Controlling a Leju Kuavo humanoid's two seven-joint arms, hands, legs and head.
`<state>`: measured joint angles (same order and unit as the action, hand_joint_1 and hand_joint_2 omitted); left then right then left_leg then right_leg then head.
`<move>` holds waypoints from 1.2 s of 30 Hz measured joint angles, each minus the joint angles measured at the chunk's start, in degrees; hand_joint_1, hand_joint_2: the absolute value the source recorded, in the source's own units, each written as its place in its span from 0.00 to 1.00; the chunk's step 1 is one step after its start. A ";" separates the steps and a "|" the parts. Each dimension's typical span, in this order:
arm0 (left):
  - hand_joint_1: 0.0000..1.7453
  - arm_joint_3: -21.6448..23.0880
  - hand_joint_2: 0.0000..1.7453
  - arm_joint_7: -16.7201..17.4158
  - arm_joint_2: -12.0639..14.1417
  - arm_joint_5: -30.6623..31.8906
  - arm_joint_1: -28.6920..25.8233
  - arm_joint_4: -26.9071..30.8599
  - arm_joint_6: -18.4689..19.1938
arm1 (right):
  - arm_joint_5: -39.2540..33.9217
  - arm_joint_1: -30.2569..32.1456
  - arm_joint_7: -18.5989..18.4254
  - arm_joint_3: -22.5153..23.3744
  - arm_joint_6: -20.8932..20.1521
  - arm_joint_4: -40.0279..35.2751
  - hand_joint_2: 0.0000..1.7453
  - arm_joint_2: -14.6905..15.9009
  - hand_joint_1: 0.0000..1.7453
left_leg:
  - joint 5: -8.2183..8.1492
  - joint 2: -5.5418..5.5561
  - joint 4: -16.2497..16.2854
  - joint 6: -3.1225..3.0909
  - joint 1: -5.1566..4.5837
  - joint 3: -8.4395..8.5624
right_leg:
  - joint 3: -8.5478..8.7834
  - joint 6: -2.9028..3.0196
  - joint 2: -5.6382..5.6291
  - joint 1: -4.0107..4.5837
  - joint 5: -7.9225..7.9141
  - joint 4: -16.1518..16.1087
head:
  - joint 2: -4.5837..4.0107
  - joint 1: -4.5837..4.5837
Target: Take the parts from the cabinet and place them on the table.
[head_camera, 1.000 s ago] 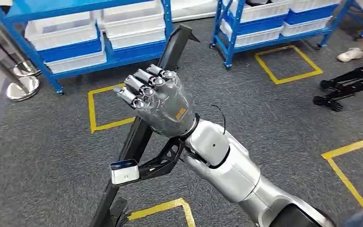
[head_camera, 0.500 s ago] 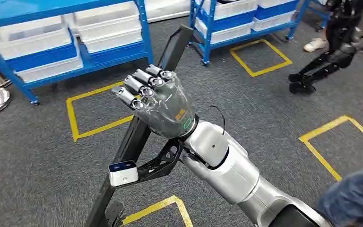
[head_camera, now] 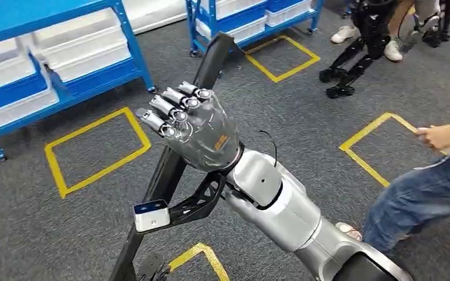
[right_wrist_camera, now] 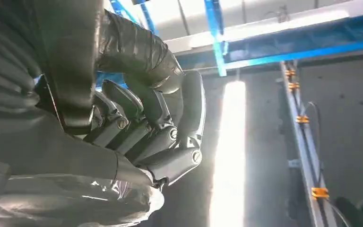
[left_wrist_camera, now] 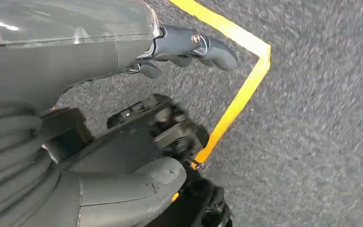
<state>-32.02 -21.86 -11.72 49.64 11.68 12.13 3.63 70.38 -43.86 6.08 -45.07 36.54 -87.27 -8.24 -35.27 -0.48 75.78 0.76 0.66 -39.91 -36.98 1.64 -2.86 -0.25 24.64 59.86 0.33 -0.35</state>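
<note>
One long black part (head_camera: 214, 58) was off the cabinet and up in the air, running from 12 o'clock down to 7 o'clock across the head view; right hand (head_camera: 196, 132) was wrapped around it about mid-length, fingers (head_camera: 173, 108) curled tight over the bar, knuckles toward 10 o'clock; silver right arm (head_camera: 281, 205) came in from 5 o'clock; small white wrist camera box (head_camera: 151, 215) hung on a black bracket just beside the bar at 7 o'clock of the hand; in the right wrist view the same hand (right_wrist_camera: 137, 137) showed its dark fingers folded in, blue shelf frame behind.

Left hand (left_wrist_camera: 75, 56) hung low over the grey carpet; fingers (left_wrist_camera: 215, 47) stretched out with a slight bend, thumb (left_wrist_camera: 132, 189) well apart from them, nothing in the grasp; yellow tape corner (left_wrist_camera: 246, 90) lay on the floor beneath it.

Blue cabinet rack (head_camera: 64, 12) stood at 10 to 11 o'clock with white bins (head_camera: 88, 55) on its shelves; second blue rack (head_camera: 234, 17) at 12 o'clock; yellow tape square (head_camera: 107, 168) on the carpet (head_camera: 47, 222) at 9 o'clock; person in jeans (head_camera: 422, 193) at 4 o'clock, their hand (head_camera: 439, 137) at 3 o'clock; dark legs (head_camera: 351, 61) at 1 o'clock, hard to tell whose.
</note>
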 joint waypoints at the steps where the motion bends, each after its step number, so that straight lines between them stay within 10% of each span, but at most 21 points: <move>1: 0.00 0.00 1.00 -0.04 -0.06 0.00 0.01 0.00 0.00 | 0.00 -0.02 0.00 -0.07 -0.02 0.00 1.00 0.00 1.00 | 2.47 0.10 -3.10 -0.21 0.00 1.33 | 0.01 0.00 -0.87 0.02 0.00 0.16 | 0.00 0.00; 3: 0.00 0.00 1.00 -0.15 -0.07 -0.04 0.11 0.00 0.00 | 0.00 -0.17 -0.02 -0.09 -0.09 0.00 1.00 0.00 1.00 | 7.81 1.76 -12.70 -0.84 0.00 5.60 | 0.09 -0.03 -2.39 0.00 0.00 0.39 | 0.00 0.00; 4: 0.00 0.00 1.00 -0.20 -0.07 -0.04 0.12 0.00 -0.04 | 0.00 -0.20 -0.02 -0.09 -0.11 -0.02 1.00 0.00 1.00 | 7.58 4.65 -15.42 -1.22 0.05 6.91 | -0.06 -0.28 -2.81 -0.09 -0.13 0.35 | 0.00 0.04; 9: 0.00 0.00 1.00 -0.28 -0.37 0.13 0.46 0.00 -0.02 | 0.42 -0.16 -0.37 -0.09 -0.46 -0.53 1.00 0.57 1.00 | 8.78 2.49 -18.41 -2.37 0.35 7.85 | -0.95 -2.43 -5.47 -0.30 -1.18 -0.19 | 0.00 0.02; 11: 0.00 -0.02 1.00 -0.37 -0.46 0.13 0.67 0.00 0.00 | 0.72 -0.38 -0.50 -0.09 -0.50 -0.83 1.00 0.90 1.00 | 9.32 0.93 -19.06 -3.09 0.02 8.04 | -2.86 -2.51 0.03 0.07 2.19 3.88 | 0.00 0.04; 13: 0.00 -0.02 1.00 -0.35 -0.44 0.13 0.36 0.00 0.00 | 0.90 -0.32 -0.66 -0.09 -0.61 -0.94 1.00 1.01 1.00 | 9.29 -0.64 -18.95 -3.20 -0.29 7.84 | -6.48 -2.74 1.76 -0.15 6.11 11.91 | 0.00 0.02; 15: 0.00 -0.02 1.00 -0.35 -0.41 0.13 0.17 0.00 0.00 | 0.96 0.00 -0.79 -0.09 -0.74 -0.94 1.00 1.51 1.00 | 9.25 -2.31 -18.81 -3.24 -0.32 7.55 | -8.09 -3.00 2.43 -0.49 6.80 15.70 | 0.00 0.02; 18: 0.00 -0.02 1.00 -0.35 -0.50 0.15 0.18 0.00 0.00 | 1.01 0.10 -0.85 -0.09 -0.72 -0.98 1.00 2.03 1.00 | 8.75 -4.38 -18.07 -2.67 -0.25 7.38 | -0.79 -3.19 5.01 -0.72 0.96 3.75 | 0.00 0.02; 20: 0.00 -0.02 1.00 -0.35 -0.50 0.15 0.26 0.00 0.00 | 1.03 0.09 -0.85 -0.09 -0.72 -1.13 1.00 2.05 1.00 | 8.09 -5.33 -17.31 -1.90 -0.77 7.21 | 1.13 -2.49 8.49 0.12 1.32 0.17 | 0.00 0.04; 24: 0.00 -0.04 1.00 -0.35 -0.57 0.17 0.28 0.00 0.00 | 1.09 -0.05 -0.94 -0.09 -0.72 -1.33 1.00 2.32 1.00 | 7.76 -7.66 -17.28 -0.65 -0.53 7.52 | 0.96 -0.88 5.16 0.07 0.65 -0.41 | 0.00 0.00; 27: 0.00 -0.04 1.00 -0.39 -0.68 0.20 0.20 0.00 0.00 | 1.53 -0.23 -0.94 -0.09 -0.92 -1.46 1.00 2.29 1.00 | 2.43 -1.30 -9.61 -0.16 0.07 4.53 | 0.83 -0.10 3.34 -0.25 0.15 -0.67 | 0.00 0.00; 30: 0.00 -0.04 1.00 -0.35 -0.68 0.24 -0.24 0.00 0.02 | 1.97 -0.02 -1.25 -0.09 -1.84 -1.42 1.00 2.34 1.00 | -0.16 -0.03 0.25 -0.04 0.06 -0.35 | 0.72 0.07 0.61 0.05 0.03 -0.59 | 0.00 0.00; 33: 0.00 -0.04 1.00 -0.35 -0.68 0.24 -0.11 0.00 0.02 | 1.97 -0.08 -1.29 -0.09 -1.84 -1.44 1.00 2.34 1.00 | 6.76 1.05 -10.01 -0.88 0.02 4.07 | 0.82 0.06 -1.88 0.09 0.02 -0.27 | 0.00 0.00; 34: 0.00 -0.04 1.00 -0.35 -0.66 0.24 -0.08 0.00 0.02 | 1.97 -0.11 -1.31 -0.09 -1.84 -1.44 1.00 2.34 1.00 | 8.92 3.83 -14.86 -1.23 0.03 6.10 | 0.79 -0.01 -2.52 -0.03 -0.01 -0.19 | 0.00 0.00; 35: 0.00 -0.04 1.00 -0.35 -0.66 0.24 -0.08 0.00 0.02 | 1.97 -0.16 -1.31 -0.09 -1.86 -1.44 1.00 2.34 1.00 | 8.32 6.48 -16.21 -1.55 0.19 6.65 | 0.43 -0.40 -3.15 0.07 -0.16 -0.11 | 0.00 0.02; 36: 0.00 -0.04 1.00 -0.37 -0.66 0.24 -0.09 0.00 0.02 | 2.01 -0.15 -1.31 -0.09 -1.88 -1.44 1.00 2.32 1.00 | 8.35 6.00 -17.14 -1.56 0.07 6.96 | 0.07 -0.76 -3.80 -0.23 -0.37 -0.01 | 0.00 -0.02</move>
<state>-32.06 -22.23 -12.37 49.88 11.60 12.13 3.65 72.39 -44.00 4.76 -45.16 34.67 -88.72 -5.92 -26.92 5.52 58.64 -0.80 0.73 -32.96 -36.92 0.88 -6.65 -0.48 24.27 59.85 0.33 -0.37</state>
